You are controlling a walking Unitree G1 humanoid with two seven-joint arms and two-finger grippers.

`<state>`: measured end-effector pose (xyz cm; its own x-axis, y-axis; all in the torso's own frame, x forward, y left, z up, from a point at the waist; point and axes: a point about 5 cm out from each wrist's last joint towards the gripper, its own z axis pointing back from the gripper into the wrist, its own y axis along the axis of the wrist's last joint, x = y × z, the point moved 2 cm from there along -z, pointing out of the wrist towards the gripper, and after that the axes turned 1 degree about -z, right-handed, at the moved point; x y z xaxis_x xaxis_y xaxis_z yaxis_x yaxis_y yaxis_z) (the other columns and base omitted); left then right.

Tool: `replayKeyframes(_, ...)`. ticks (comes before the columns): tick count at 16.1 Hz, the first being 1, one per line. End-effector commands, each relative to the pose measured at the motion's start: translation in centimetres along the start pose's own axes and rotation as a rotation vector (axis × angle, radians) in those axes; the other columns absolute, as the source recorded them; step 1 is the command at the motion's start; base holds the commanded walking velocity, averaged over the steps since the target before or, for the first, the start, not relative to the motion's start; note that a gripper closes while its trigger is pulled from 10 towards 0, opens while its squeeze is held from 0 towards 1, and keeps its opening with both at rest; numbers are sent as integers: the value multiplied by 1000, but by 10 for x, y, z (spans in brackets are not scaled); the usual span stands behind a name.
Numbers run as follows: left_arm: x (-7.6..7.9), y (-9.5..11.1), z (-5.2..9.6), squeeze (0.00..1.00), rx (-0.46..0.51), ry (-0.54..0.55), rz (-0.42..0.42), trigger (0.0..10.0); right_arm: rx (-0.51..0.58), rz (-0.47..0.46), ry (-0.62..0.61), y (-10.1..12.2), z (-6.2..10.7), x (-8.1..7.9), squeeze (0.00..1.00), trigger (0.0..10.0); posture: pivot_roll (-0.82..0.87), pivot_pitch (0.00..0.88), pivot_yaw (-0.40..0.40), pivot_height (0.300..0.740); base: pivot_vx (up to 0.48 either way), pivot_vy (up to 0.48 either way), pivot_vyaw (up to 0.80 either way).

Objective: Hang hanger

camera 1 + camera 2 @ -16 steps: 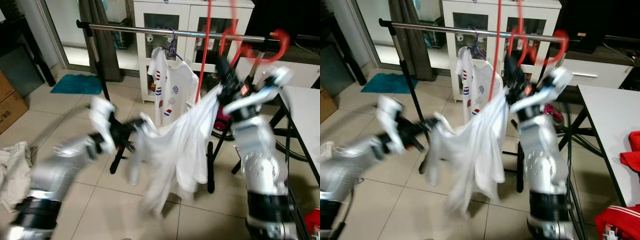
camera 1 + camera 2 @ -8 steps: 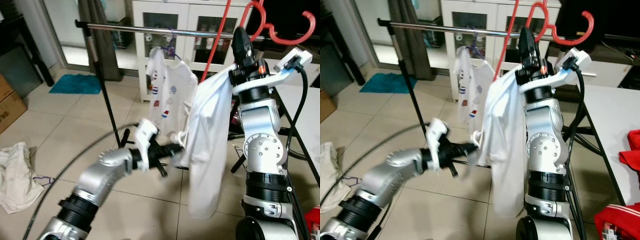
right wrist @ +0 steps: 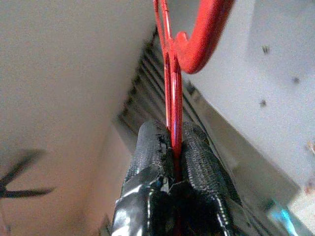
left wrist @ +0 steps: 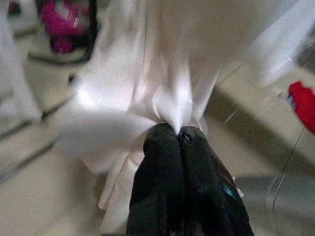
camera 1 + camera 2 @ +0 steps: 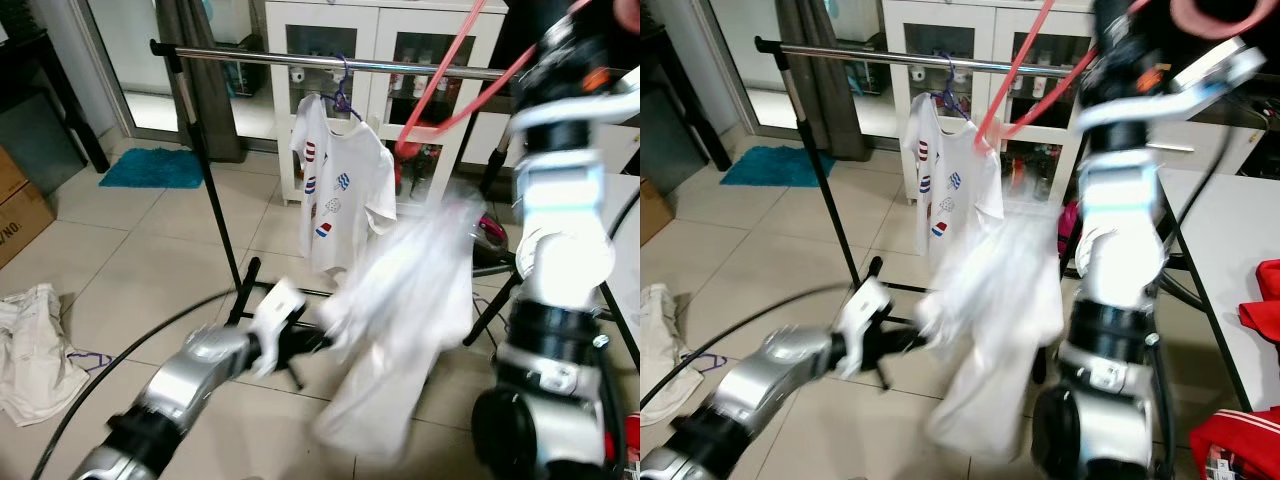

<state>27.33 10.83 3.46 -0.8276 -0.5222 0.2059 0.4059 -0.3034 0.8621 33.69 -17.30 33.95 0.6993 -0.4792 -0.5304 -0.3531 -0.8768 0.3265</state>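
A red hanger (image 5: pixel 432 92) slants down from the upper right, and a white shirt (image 5: pixel 400 310) is off it, held by my left gripper, blurred. In the right wrist view my right gripper (image 3: pixel 173 142) is shut on the hanger's red wire just below the hook, held high above the right arm (image 5: pixel 560 190). My left gripper (image 4: pixel 179 132) is shut on a bunched fold of the white shirt (image 4: pixel 147 83); in the eye views it sits low beside the shirt's edge (image 5: pixel 305 342). The steel rail (image 5: pixel 290 60) runs across the back, with a printed white shirt (image 5: pixel 335 190) hanging from a purple hanger (image 5: pixel 343 97).
A white glass-door cabinet (image 5: pixel 290 25) stands behind the rail. On the tiles lie a teal mat (image 5: pixel 150 168) and a white cloth (image 5: pixel 30 345); my left arm's black cable (image 5: pixel 110 375) arches above the floor. A cardboard box (image 5: pixel 18 205) is at the left, and a white table (image 5: pixel 1230 240) with red clothes (image 5: pixel 1260 310) at the right.
My right arm has swung the hanger up and to the right, so it now slants. The white shirt swings below it, with the left gripper still pinching it.
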Motion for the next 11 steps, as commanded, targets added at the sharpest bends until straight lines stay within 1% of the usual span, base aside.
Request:
replayKeyframes(1,-7,-13,14,0,-22,31,4,0,53,-2,6,15,-4,-1,0,0,57,0,24,740,0,0,0)
replayKeyframes(2,-9,-17,18,0,-26,40,7,0,54,6,3,17,-4,1,0,0,57,0,24,740,0,0,0)
replayKeyframes(3,-14,-17,29,0,7,75,21,0,-23,80,2,10,-1,4,0,0,59,0,20,740,0,0,0)
replayKeyframes(4,-16,-15,32,0,22,84,22,0,-49,103,4,7,0,4,0,0,59,0,20,740,0,0,0)
replayKeyframes(5,-19,-9,35,0,75,101,41,0,-89,121,3,1,4,4,0,0,62,0,16,740,0,0,0)
replayKeyframes(6,-22,11,43,0,206,120,78,0,-168,166,3,-10,16,6,0,0,65,0,10,740,0,0,0)
replayKeyframes(7,-23,20,47,0,257,131,85,0,-225,202,-5,-16,22,8,0,0,65,0,10,740,0,0,0)
replayKeyframes(8,-24,36,56,0,336,158,94,0,-448,380,16,-35,46,14,0,0,62,0,7,740,0,0,0)
replayKeyframes(9,-24,46,62,0,378,187,100,0,-644,522,36,-50,71,21,0,0,62,0,7,740,0,0,0)
replayKeyframes(10,-23,53,66,0,408,218,119,0,-796,598,35,-58,97,28,0,0,55,0,10,740,0,0,0)
replayKeyframes(11,-22,56,67,0,421,245,132,0,-871,622,8,-61,114,32,0,0,53,0,12,740,0,0,0)
